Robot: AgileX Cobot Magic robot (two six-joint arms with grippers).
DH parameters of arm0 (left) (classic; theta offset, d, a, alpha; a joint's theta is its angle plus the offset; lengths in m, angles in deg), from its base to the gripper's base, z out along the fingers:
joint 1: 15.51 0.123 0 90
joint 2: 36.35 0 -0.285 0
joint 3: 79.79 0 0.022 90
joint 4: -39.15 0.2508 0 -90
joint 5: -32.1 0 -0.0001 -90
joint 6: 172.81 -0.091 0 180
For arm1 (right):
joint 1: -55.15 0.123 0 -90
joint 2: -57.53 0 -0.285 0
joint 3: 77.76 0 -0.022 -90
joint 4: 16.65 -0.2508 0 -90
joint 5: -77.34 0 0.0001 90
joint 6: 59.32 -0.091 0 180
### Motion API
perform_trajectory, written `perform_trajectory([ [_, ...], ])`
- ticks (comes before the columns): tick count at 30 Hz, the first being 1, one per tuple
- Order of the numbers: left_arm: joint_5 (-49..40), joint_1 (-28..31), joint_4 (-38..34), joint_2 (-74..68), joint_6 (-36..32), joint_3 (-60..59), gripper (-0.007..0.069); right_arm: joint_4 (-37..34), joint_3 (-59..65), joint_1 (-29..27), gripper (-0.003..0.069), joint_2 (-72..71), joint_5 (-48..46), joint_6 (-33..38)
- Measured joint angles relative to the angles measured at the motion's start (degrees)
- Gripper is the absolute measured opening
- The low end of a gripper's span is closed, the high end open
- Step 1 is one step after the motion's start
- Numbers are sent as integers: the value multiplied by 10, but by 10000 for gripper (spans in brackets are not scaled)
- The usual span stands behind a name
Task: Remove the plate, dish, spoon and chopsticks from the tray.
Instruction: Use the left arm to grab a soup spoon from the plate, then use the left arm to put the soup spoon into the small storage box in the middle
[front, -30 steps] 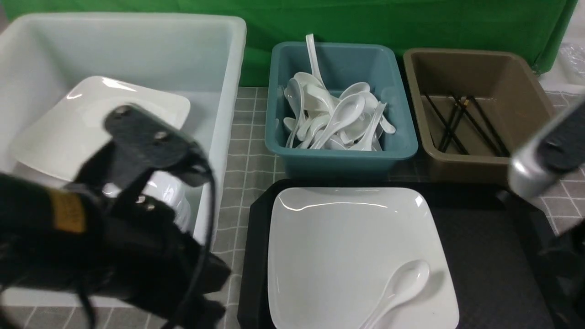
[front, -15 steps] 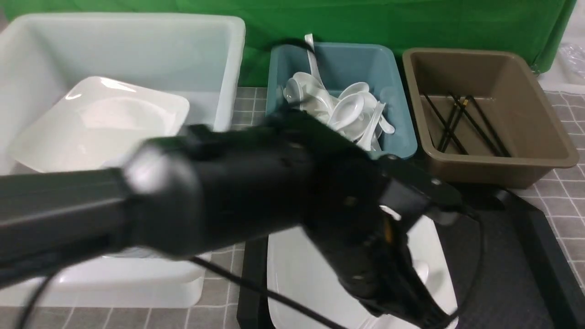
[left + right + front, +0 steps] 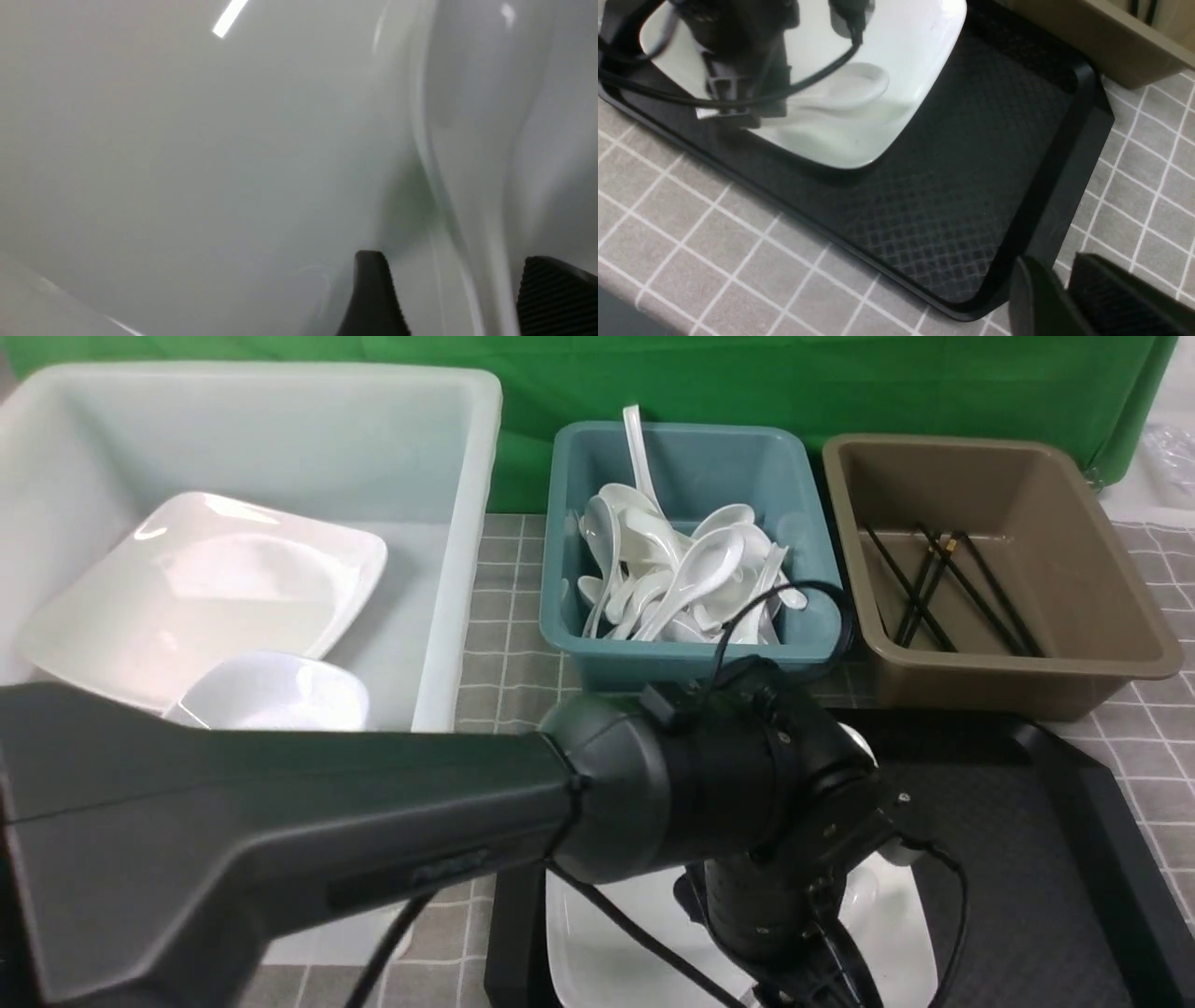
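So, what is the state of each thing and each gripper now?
plate: on tray, spoon on it.
spoon: lying on plate, not gripped.
dish: in white tub.
chopsticks: in brown tub.
left gripper: open, one finger on each side of spoon handle.
right gripper: empty; open or shut unclear.

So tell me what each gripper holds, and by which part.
Nothing: left gripper, jaws open, straddles the handle of the glossy white soup spoon; right gripper is empty.
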Motion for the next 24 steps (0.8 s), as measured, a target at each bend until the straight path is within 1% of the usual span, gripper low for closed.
perform_trajectory([
  [2,4,0,6,-4,4,0,399,0,0,0,150,0,0,1],
  [4,14,0,12,-13,8,0,375,-1,0,0,153,0,0,1],
  [6,18,0,11,-17,6,2,335,-1,0,0,155,0,0,1],
  [8,21,0,5,-19,1,3,272,-1,0,0,156,0,0,1],
  [10,22,0,-7,-20,-4,4,170,-1,0,0,155,0,0,1],
  [11,22,0,-8,-20,-4,4,161,-1,0,0,155,0,0,1],
  [12,21,0,-11,-20,-7,5,109,-2,0,0,155,0,-1,1],
  [13,21,0,-12,-19,-9,5,81,-2,0,0,157,0,-1,1],
  [16,19,0,-12,-7,-23,5,52,-2,0,0,157,0,-1,1],
  [18,17,0,-8,10,-24,6,50,-2,0,0,159,0,-1,1],
  [20,16,3,11,33,-23,17,50,-2,0,0,161,0,-2,1],
  [22,25,16,41,60,-23,41,50,-2,0,0,163,0,-2,-1],
  [24,52,46,61,76,-24,77,50,-2,0,0,164,0,1,-4],
])
